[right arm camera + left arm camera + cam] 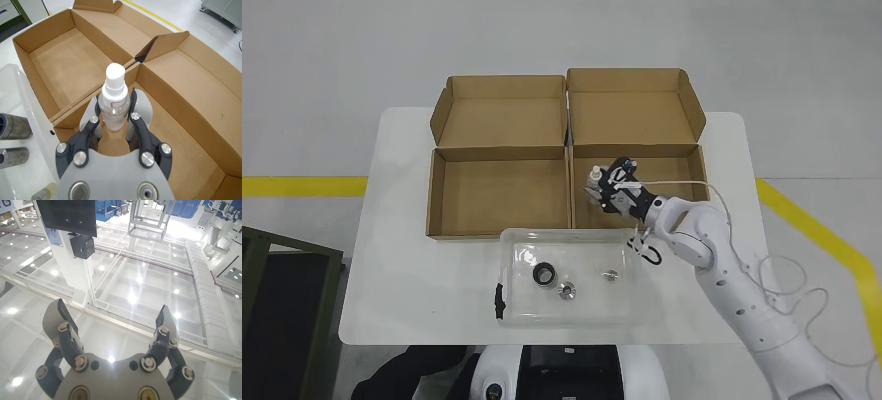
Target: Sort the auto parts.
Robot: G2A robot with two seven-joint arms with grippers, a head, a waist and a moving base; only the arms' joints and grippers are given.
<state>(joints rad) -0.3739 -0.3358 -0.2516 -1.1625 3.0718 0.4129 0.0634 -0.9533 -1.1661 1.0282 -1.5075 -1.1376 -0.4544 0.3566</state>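
Right now the right gripper [115,98] is clenched on a clear spray bottle [114,89] with a white cap, its two fingers [140,103] pressing against opposite sides of the bottle's body just below the neck. In the top view this gripper [610,187] hangs over the right cardboard box [687,205], close to the wall that box shares with the left cardboard box [497,195], and the bottle [595,180] is held upright. Both boxes stand touching side by side on the white table [402,250], with their lids folded back on the far side. Nearer the robot, just beside the boxes, sits a clear plastic bin [572,232] holding a black ring [544,272], a cone-shaped metal piece [566,291] and a small metal piece [611,275], each lying apart from the others. The right wrist view catches two grey metal cylinders [15,126] in that bin. Elsewhere, the left gripper [111,306] faces up at the ceiling with its jaws spread wide and nothing between them.
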